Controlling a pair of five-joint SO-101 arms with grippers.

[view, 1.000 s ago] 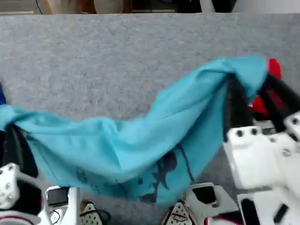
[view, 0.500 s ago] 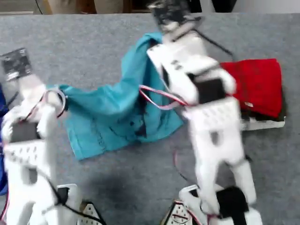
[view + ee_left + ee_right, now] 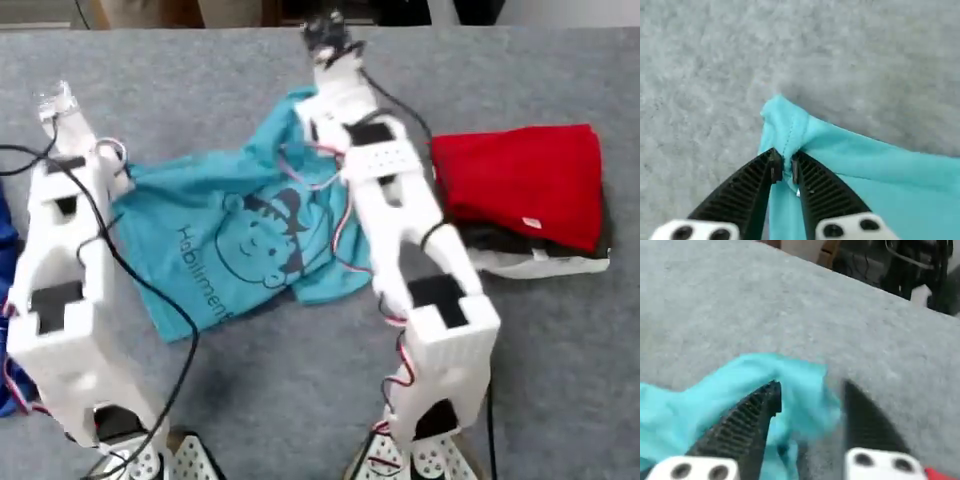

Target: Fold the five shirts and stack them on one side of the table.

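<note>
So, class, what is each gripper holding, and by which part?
The left gripper pinches the teal shirt at a seamed corner. The right gripper is open over another edge of the shirt and holds nothing.

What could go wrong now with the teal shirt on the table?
1. The left gripper is shut on one corner of the teal shirt while the right gripper is open over its far edge; a pull from one side may bunch it.
2. The right arm stands close to the folded red shirt; a sideways swing could push it askew.
</note>
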